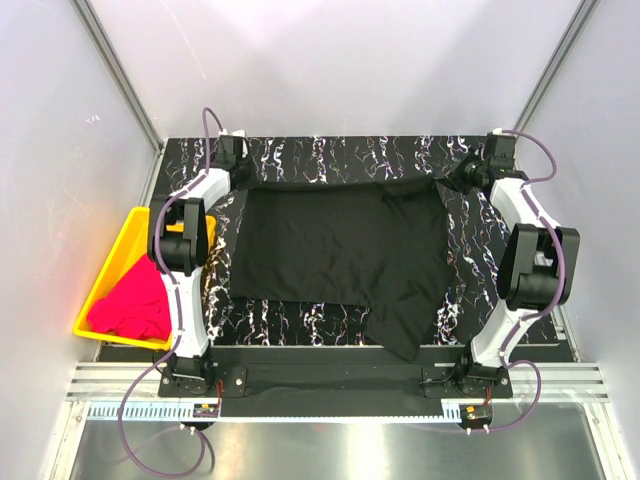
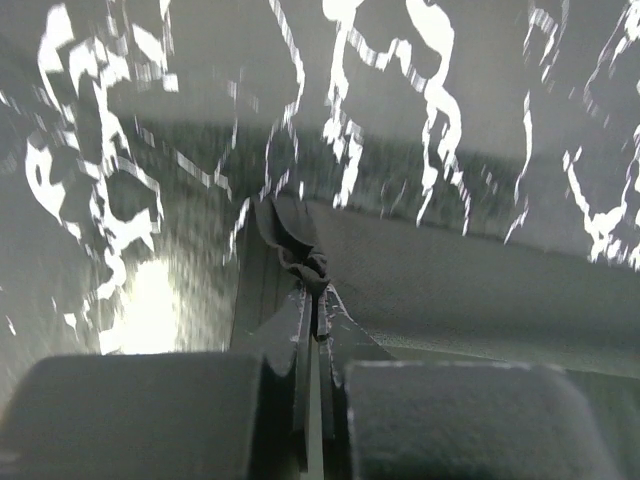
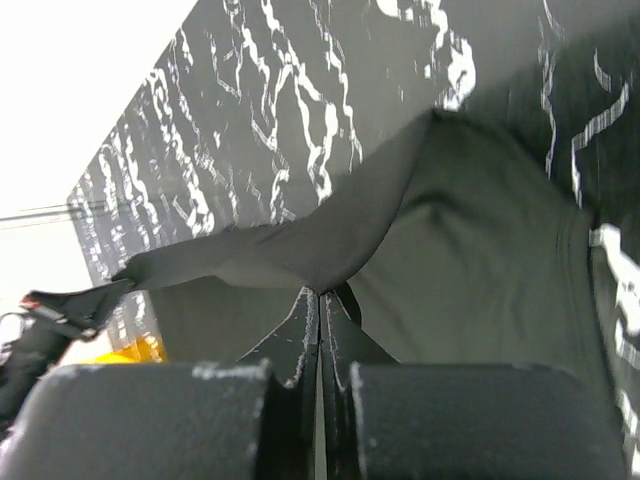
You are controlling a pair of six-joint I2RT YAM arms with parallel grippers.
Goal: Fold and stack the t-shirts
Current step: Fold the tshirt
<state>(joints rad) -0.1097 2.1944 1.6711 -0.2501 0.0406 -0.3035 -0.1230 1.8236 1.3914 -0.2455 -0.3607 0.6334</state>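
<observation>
The black t-shirt [image 1: 335, 250] lies spread over the marbled table, its far edge pulled taut between both grippers. My left gripper [image 1: 240, 172] is shut on the shirt's far left corner; the pinched cloth [image 2: 305, 262] bunches at the fingertips. My right gripper [image 1: 462, 172] is shut on the far right corner; the cloth [image 3: 340, 235] stretches away from the jaws. A sleeve [image 1: 405, 325] hangs toward the near edge. The magenta-pink t-shirt [image 1: 135, 305] lies crumpled in the yellow tray.
The yellow plastic tray [image 1: 112, 262] sits off the table's left side. The black marbled table [image 1: 330, 160] is bounded by white walls at back and sides. A metal rail runs along the near edge by the arm bases.
</observation>
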